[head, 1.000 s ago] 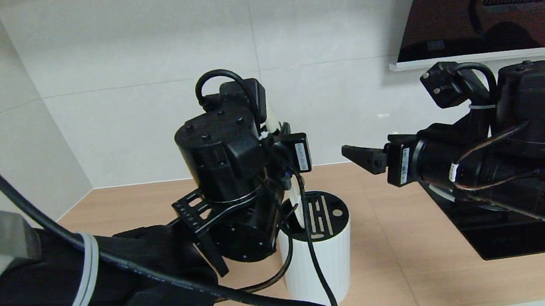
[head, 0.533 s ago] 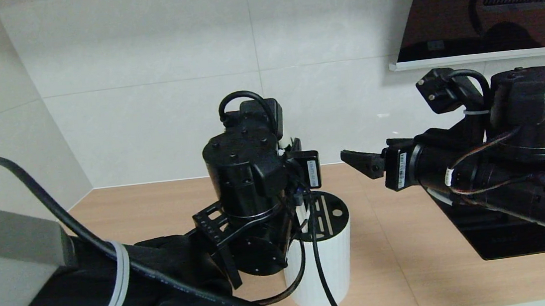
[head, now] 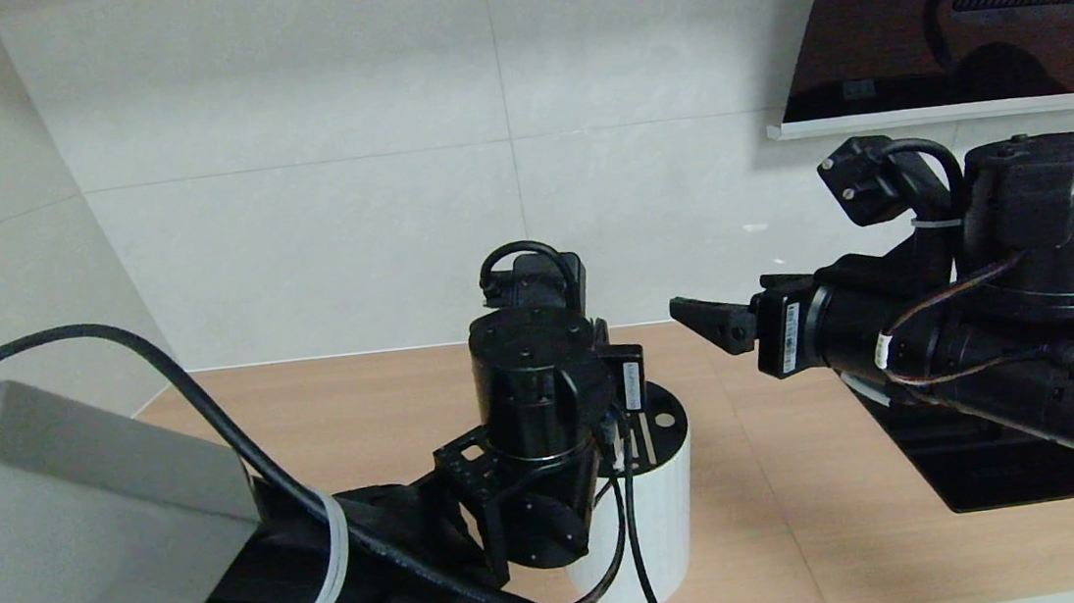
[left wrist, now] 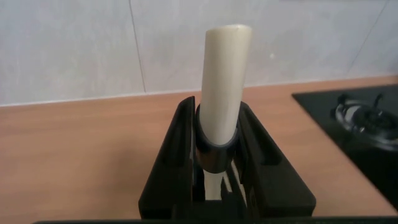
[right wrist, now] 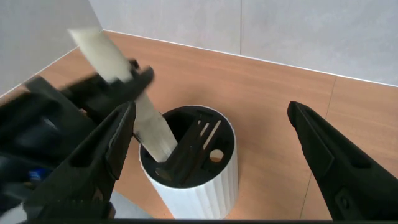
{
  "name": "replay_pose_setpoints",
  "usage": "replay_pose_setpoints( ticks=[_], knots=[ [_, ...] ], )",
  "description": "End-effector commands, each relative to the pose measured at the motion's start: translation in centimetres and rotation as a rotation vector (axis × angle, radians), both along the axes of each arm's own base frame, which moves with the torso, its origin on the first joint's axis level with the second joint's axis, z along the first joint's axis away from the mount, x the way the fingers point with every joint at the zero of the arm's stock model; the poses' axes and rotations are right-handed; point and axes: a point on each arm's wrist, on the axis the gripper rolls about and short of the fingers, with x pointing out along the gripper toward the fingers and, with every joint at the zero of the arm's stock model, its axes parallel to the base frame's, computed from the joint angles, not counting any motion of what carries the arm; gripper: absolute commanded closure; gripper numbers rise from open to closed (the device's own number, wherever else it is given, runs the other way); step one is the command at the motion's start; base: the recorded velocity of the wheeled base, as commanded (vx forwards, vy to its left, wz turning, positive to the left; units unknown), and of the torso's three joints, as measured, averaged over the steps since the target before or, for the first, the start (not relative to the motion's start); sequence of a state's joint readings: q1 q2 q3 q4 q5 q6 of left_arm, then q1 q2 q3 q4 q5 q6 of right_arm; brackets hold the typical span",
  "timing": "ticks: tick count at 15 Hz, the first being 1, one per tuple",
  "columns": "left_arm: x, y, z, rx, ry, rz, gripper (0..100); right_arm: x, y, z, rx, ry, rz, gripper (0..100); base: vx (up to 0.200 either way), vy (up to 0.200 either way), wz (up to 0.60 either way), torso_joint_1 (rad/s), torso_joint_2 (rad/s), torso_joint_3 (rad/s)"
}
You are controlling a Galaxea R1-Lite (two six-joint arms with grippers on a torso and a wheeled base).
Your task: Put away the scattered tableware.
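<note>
Free room around the holder (head: 654, 517)

The left hand (left wrist: 217, 140), closed on a knife (left wrist: 222, 81), blocks the holder's top. Bare bench (head: 771, 476) lies open behind the holder and between it and the stove (head: 987, 475). The right hand (head: 711, 316) hangs above this gap, jaws apart.

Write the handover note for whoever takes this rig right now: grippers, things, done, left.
Left gripper: shut on the knife by its cream handle, above the holder.
Right gripper: open, holding nothing, in the air to the right of the holder.
Holder: white, upright on the counter; the blade tip is inside its black top.
Done: knife picked up, partly inserted.
Left: lower it fully, release, withdraw.
</note>
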State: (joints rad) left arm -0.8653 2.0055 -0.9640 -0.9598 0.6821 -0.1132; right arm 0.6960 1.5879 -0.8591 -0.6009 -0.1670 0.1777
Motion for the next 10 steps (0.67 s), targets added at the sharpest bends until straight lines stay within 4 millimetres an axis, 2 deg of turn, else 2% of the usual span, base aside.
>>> replay_pose_setpoints(
  ticks=[1,10],
  knots=[
    [0.2,-0.2,-1.0,0.024,0.019,0.001,100,0.0,0.0,0.0,0.001,0.000,0.000,0,0.000,0.000,0.00,0.000,0.00,0.000],
    [0.3,-0.4,-2.1,0.044,0.038,0.001,100,0.0,0.1,-0.1,-0.001,0.002,0.000,0,0.000,0.000,0.00,0.000,0.00,0.000]
  ],
)
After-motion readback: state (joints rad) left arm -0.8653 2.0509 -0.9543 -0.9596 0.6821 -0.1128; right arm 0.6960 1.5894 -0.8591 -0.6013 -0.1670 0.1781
